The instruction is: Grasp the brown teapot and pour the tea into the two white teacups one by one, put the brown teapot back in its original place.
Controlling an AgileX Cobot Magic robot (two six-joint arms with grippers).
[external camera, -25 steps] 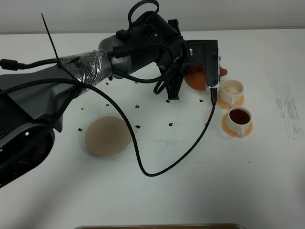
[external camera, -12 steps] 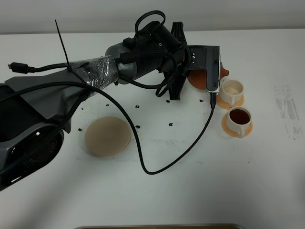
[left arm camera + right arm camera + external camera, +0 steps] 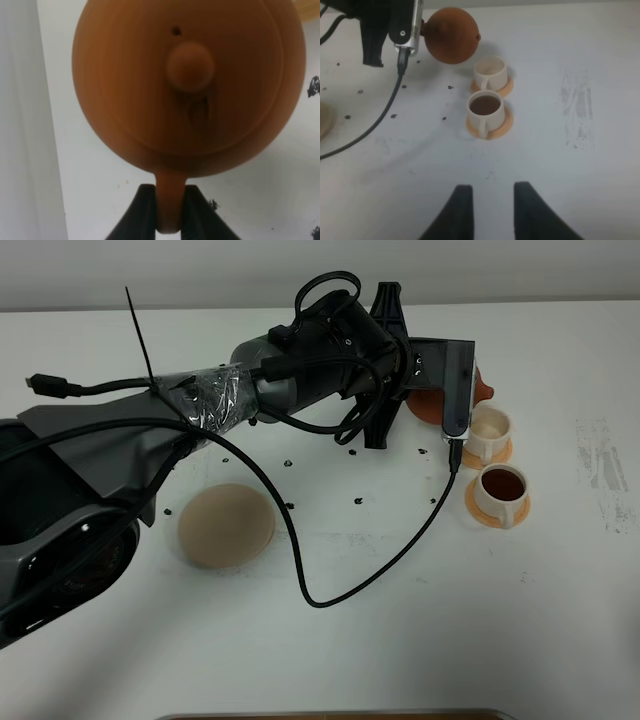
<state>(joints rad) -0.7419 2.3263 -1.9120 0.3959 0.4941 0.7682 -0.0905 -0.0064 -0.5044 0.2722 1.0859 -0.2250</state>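
Observation:
My left gripper (image 3: 169,215) is shut on the straight handle of the brown teapot (image 3: 190,85) and holds it above the table. In the exterior high view the teapot (image 3: 430,406) is mostly hidden under my left wrist, and its spout (image 3: 484,390) pokes out just behind the far white teacup (image 3: 489,430). That cup looks pale inside. The near white teacup (image 3: 502,488) holds dark tea. Both stand on orange saucers. In the right wrist view the teapot (image 3: 451,42) hangs beside the far cup (image 3: 490,72), with the near cup (image 3: 485,110) in front of it. My right gripper (image 3: 490,210) is open and empty.
The pale beige round coaster (image 3: 226,525) lies bare at the left of the table. A black cable (image 3: 400,550) loops from my left wrist camera over the table between the coaster and the cups. Small black marks dot the table top.
My left arm has moved right with the teapot, bringing the spout closer to the far cup. The cups and coaster have not moved.

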